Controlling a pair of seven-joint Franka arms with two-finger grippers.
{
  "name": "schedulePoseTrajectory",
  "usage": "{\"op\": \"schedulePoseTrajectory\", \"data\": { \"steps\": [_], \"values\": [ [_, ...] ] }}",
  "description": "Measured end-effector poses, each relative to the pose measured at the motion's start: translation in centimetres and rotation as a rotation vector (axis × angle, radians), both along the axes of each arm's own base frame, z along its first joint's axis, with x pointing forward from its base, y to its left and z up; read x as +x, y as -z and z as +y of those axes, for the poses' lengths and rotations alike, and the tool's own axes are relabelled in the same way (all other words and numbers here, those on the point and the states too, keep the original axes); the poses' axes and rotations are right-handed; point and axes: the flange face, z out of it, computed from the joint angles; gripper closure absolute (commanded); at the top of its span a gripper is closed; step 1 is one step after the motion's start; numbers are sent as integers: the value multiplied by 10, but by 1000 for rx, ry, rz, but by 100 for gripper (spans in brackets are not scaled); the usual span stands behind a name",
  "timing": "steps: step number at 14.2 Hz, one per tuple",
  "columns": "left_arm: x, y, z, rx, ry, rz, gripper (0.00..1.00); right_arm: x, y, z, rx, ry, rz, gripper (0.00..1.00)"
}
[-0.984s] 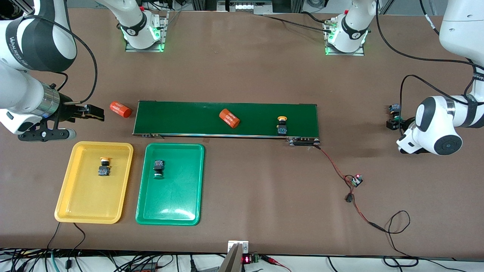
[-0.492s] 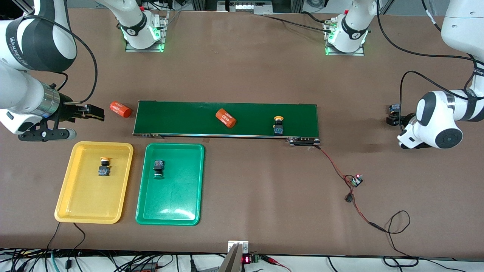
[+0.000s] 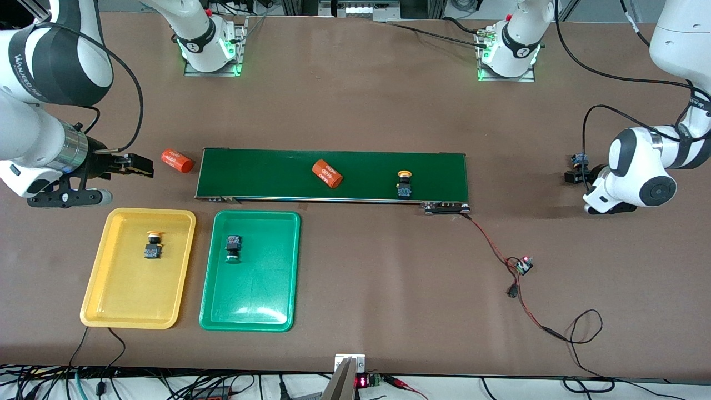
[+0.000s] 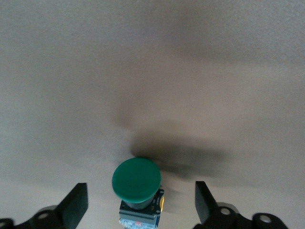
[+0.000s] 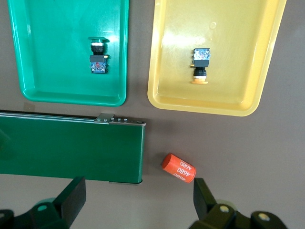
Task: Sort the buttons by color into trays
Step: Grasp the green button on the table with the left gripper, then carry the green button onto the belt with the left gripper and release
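Nearest the front camera lie the two trays, side by side toward the right arm's end of the table. The yellow tray [image 3: 105,294] holds a yellow-capped button [image 3: 152,245]; the green tray [image 3: 255,300] holds a green-capped button [image 3: 233,247].

Farther from the camera runs the conveyor belt [image 3: 266,175], carrying an orange cylinder [image 3: 326,174] and a second yellow button [image 3: 404,185] — the button sits toward the left arm's end. Another orange cylinder [image 3: 177,160] lies on the table just off the belt's end.

The right gripper [image 5: 136,202] hangs wide open and empty over that cylinder's area. The left gripper [image 4: 141,205] stands spread around a second green button [image 4: 137,183] — fingers [image 4: 76,205] apart from it, not touching.
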Motion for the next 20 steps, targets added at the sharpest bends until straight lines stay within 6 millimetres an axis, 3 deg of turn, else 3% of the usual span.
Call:
{"op": "schedulePoseTrajectory", "data": {
  "steps": [2,4,15,17,20],
  "values": [
    [0,2,-2,-3,4,0,37,-1,0,0,0,0,4,0],
    [1,3,-4,-5,8,0,46,-1,0,0,0,0,6,0],
    [6,0,-12,-5,23,6,66,-1,1,0,0,0,8,0],
    [15,-12,-19,4,33,28,67,-1,1,0,0,0,8,0],
    [44,-51,-41,-6,14,57,67,-1,1,0,0,0,8,0]
  ]
}}
